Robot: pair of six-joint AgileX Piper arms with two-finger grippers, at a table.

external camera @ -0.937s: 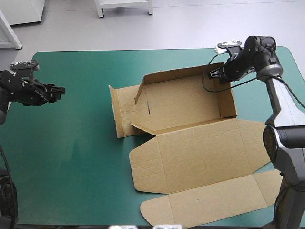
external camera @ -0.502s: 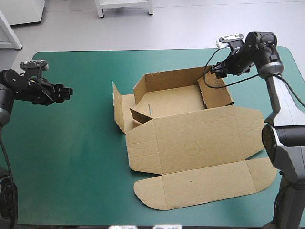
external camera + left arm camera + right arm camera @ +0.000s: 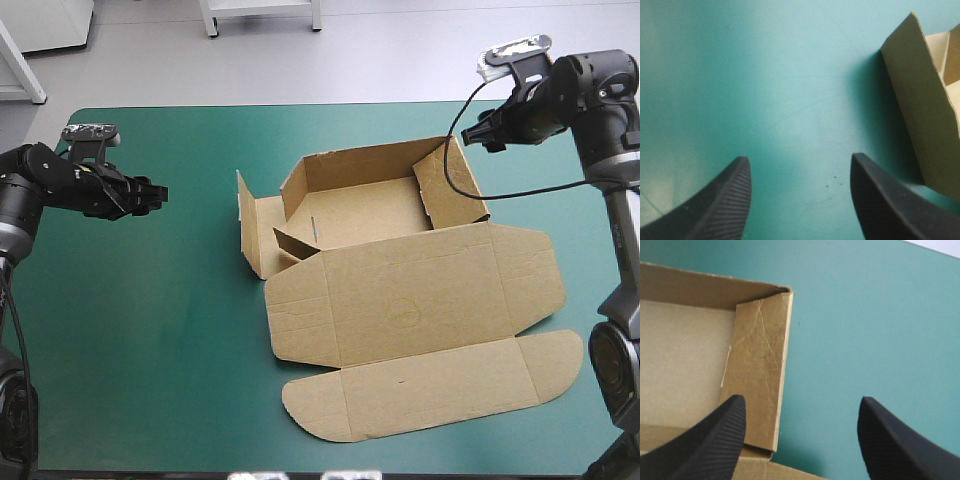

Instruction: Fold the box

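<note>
At mid-table, on the teal-green cover (image 3: 150,350), sits one brown box (image 3: 400,300), and it's half built. The open tray faces straight up on the far side, with the lid lying flat toward the near edge. Its long axis runs left to right across the table, a touch skewed, the right end slightly farther away. A round-cornered front flap lies nearest the near edge, and one end flap stands upright at the tray's left end.

Two grippers are in play, two black fingers each. The left gripper (image 3: 155,193) hovers over bare cover well to the left of the box, pointing at that upright flap, fingers spread wide and holding nothing. The right gripper (image 3: 478,135) hangs above the tray's far right corner, fingers also wide apart and empty, with the right end wall just under one finger.
</note>
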